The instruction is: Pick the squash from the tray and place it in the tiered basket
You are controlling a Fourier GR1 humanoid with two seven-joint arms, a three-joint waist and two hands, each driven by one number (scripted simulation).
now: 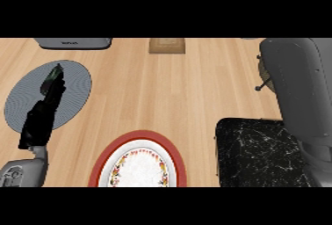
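The black marbled tray (256,154) lies at the lower right with nothing on the part that shows. A dark green squash is visible at the tip of my left hand. My right forearm (298,88) crosses the right side from the bottom up to the top edge; it hides the tray's right part, and its hand does not show. A thin dark wire piece (262,81), perhaps part of the tiered basket, pokes out from behind that forearm. My left hand (44,107) is closed around the squash at the left, fingers pointing up, over a grey round plate (74,88).
A red-rimmed plate with a flowered band (138,165) sits at the bottom centre. At the back stand a grey appliance (73,42) and a small brown wooden box (167,45). Bare wooden counter (168,92) fills the middle.
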